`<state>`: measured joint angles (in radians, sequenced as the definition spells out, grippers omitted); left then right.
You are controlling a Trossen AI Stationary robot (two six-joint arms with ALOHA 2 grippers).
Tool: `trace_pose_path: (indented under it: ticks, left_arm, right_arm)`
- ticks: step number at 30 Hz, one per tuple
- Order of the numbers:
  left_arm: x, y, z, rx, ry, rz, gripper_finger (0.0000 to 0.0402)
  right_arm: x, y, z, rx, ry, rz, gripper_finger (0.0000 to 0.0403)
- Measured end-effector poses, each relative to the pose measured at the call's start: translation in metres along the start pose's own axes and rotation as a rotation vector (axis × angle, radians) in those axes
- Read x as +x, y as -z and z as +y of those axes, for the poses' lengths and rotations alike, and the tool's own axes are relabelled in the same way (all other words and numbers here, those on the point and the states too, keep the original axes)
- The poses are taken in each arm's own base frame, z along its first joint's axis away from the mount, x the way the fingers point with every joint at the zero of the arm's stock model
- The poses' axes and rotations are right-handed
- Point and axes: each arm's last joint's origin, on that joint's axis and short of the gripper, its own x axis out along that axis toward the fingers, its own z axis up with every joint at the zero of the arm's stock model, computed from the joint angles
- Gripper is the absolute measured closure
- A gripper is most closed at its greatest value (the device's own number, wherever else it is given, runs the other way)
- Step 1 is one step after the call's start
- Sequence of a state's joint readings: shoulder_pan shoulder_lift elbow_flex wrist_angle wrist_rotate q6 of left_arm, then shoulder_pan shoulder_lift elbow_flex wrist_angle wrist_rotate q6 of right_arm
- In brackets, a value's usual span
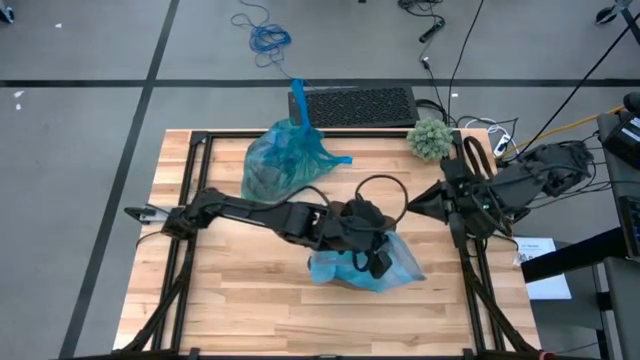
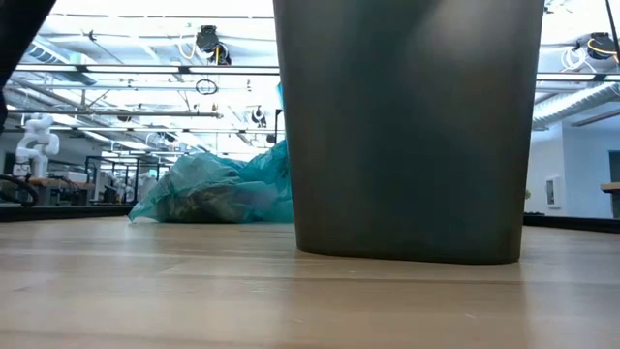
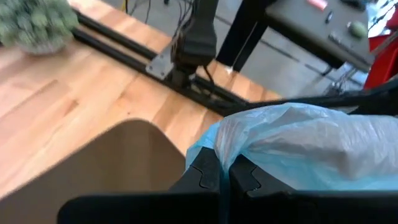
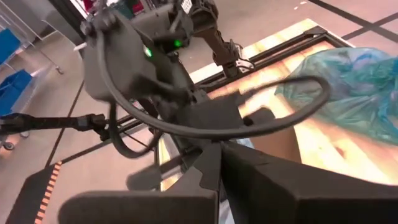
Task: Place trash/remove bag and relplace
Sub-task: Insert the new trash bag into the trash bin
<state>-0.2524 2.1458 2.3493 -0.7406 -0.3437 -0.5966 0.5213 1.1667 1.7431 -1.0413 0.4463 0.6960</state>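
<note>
Grey bin (image 2: 412, 126) up close, its blue bag (image 3: 311, 146) held in the closed left claw (image 3: 222, 177).

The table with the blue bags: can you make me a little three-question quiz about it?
1. True or false: the full tied bag lies on the table.
2. Which gripper pinches the new blue bag? A) left gripper B) right gripper
3. What fuzzy green thing sits near the table's far right corner?

Key: 1 true. 2 A; its fingers are shut on the plastic over the bin. 3 the potted plant.
</note>
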Motion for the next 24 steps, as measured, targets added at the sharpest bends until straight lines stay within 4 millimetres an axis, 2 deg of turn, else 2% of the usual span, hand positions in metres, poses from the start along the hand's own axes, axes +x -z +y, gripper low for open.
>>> trace_pose_path:
  ticks: [5,13,17,24]
  left_arm:
    - [0.002,-0.005,0.007,-0.009,-0.003,0.001,0.0402]
    - [0.005,-0.008,0.013,-0.021,0.096,0.077,0.0394]
    - [0.005,-0.009,0.013,-0.026,0.122,0.092,0.0355]
    - [0.006,-0.014,0.018,-0.086,0.133,0.096,0.0251]
  right_arm:
    - [-0.003,-0.001,-0.001,-0.028,-0.002,0.002,0.0403]
    - [-0.004,-0.002,-0.001,-0.106,-0.011,0.001,0.0403]
    - [-0.004,-0.002,-0.001,-0.111,-0.012,0.002,0.0403]
    - [-0.004,-0.002,-0.001,-0.115,-0.012,0.002,0.0398]
